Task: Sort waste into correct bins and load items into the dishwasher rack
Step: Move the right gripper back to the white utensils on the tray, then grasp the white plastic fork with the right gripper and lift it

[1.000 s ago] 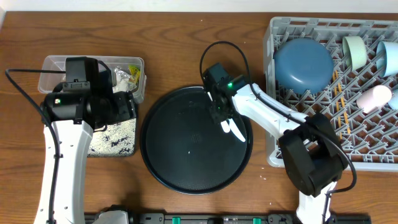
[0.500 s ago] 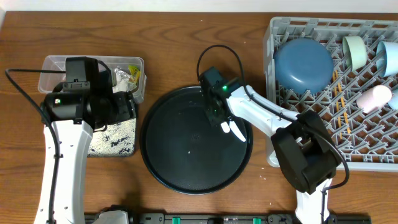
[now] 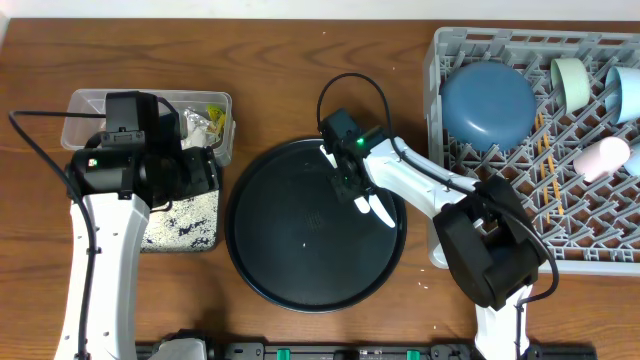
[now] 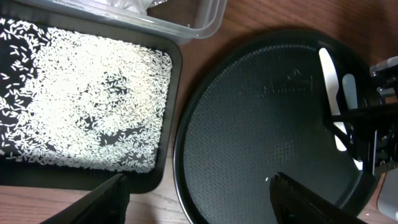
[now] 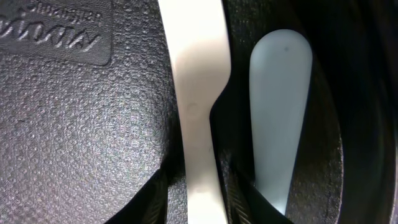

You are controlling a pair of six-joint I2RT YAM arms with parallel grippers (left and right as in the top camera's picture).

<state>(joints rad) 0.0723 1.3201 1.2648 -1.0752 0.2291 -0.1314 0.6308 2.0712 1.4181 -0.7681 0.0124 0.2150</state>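
Note:
The white plastic knife [image 5: 199, 112] lies on the large round black tray [image 3: 290, 260]. My right gripper [image 3: 350, 188] is low over it, with a finger on each side of the handle [image 5: 198, 199] and a small gap left, so it is open. My left gripper [image 4: 199, 202] is open and empty above the gap between the round tray and the shallow black tray [image 4: 171, 143] of rice [image 4: 87, 93]. The clear tub [image 3: 90, 105] holds tissue [image 3: 195, 126] and a yellow-green wrapper [image 3: 214, 112]. The grey rack [image 3: 445, 240] holds the blue bowl [image 3: 488, 103], pale-green bowl [image 3: 572, 83], white dish [image 3: 627, 95], whitish cup [image 3: 603, 157] and chopsticks [image 3: 545, 150].
A second pale elongated shape [image 5: 280, 106] lies beside the knife handle near the round tray's rim. I cannot tell what it is. Bare wooden table [image 3: 290, 80] shows behind the round tray. The left arm [image 3: 100, 250] stands over the two bins.
My right gripper shifted slightly left and down along the knife, and the blade tip now shows behind it. The left arm has not moved.

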